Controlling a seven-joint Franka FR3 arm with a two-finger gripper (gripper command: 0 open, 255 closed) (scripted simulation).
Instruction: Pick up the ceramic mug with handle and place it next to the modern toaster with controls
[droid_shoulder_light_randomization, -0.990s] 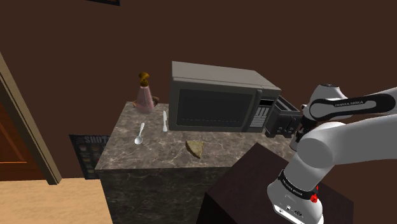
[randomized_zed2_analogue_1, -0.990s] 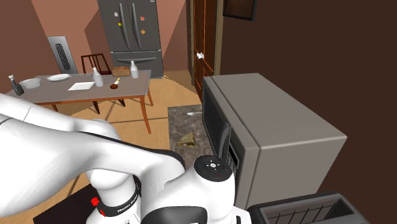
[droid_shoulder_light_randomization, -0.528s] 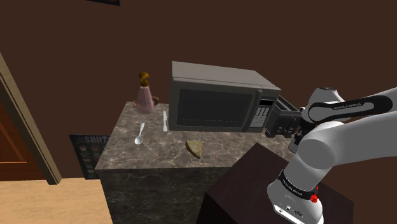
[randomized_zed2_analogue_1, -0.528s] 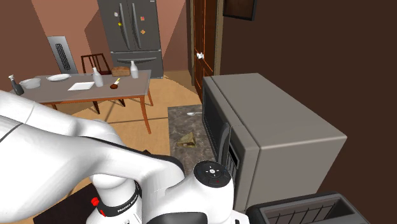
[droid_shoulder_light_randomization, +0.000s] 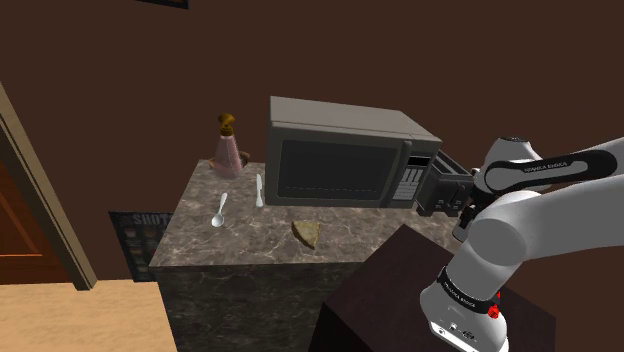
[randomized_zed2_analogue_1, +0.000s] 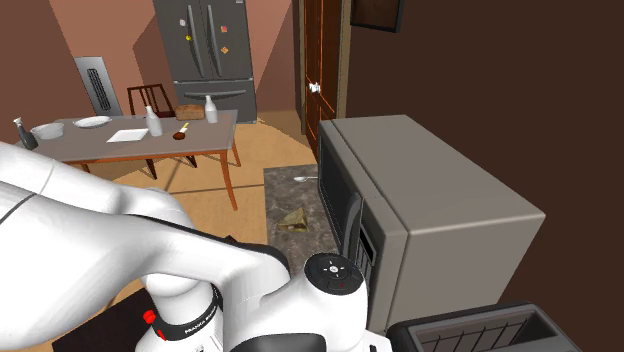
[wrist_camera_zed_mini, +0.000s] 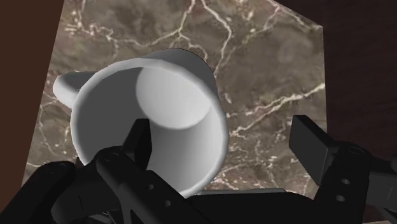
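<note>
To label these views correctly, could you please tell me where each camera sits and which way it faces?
Shoulder view: beside and behind the stand, looking down over the counter at the microwave and toaster; the arm shows at its right.
Second exterior view: above the toaster end, looking along the microwave toward a dining table and fridge; the arm crosses its lower left.
Wrist view: on the hand, looking down into the mug; both fingers show, apart.
Shared: the first two both show microwave, toaster and arm.

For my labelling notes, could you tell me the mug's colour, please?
The mug is plain white, shaded grey inside; the wrist view shows it best.
</note>
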